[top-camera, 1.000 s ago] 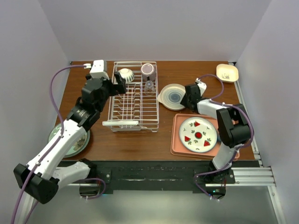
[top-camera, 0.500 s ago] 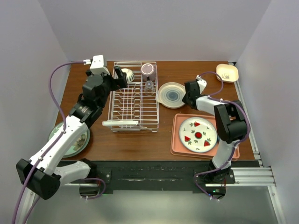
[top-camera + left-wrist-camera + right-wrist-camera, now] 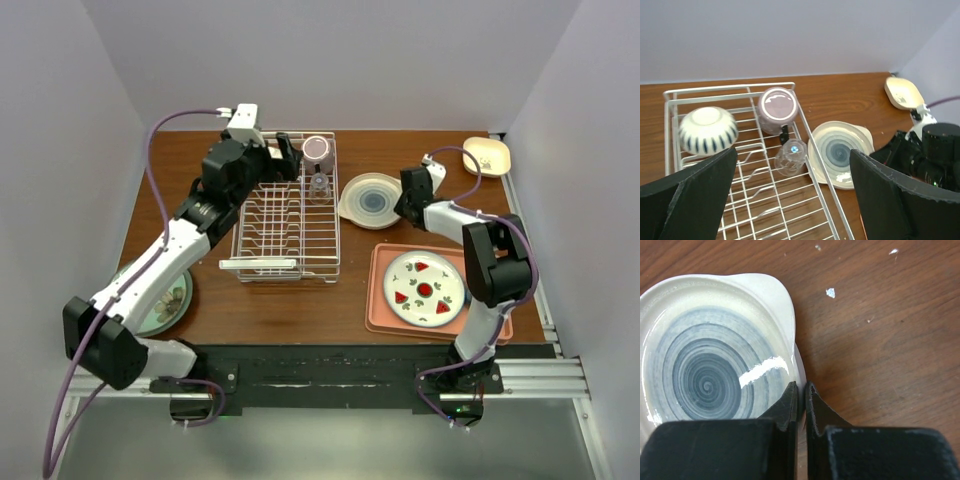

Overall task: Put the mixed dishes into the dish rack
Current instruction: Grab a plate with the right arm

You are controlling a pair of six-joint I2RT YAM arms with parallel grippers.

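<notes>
The white wire dish rack (image 3: 288, 215) stands left of centre. In it are a white bowl (image 3: 707, 130) with blue stripes, an upturned purple cup (image 3: 318, 148) (image 3: 778, 109) and a small clear glass (image 3: 318, 185) (image 3: 791, 156). My left gripper (image 3: 283, 158) (image 3: 795, 200) hovers open over the rack's far end, holding nothing. Right of the rack lies the cream plate (image 3: 368, 202) (image 3: 705, 365) with a blue-ringed centre. My right gripper (image 3: 404, 207) (image 3: 801, 397) is shut on its right rim. A patterned plate (image 3: 425, 288) lies on the salmon tray (image 3: 380, 300). A pale green plate (image 3: 165, 305) sits front left.
A small cream dish (image 3: 487, 155) (image 3: 902, 92) rests at the back right corner. The right arm (image 3: 932, 155) lies just right of the cream plate. The rack's white bar (image 3: 258, 264) is at its near end. Walls close the table on three sides.
My left arm swung right and toward the back, so its open gripper now hangs over the rack's far end. The right gripper closed on the cream plate's rim.
</notes>
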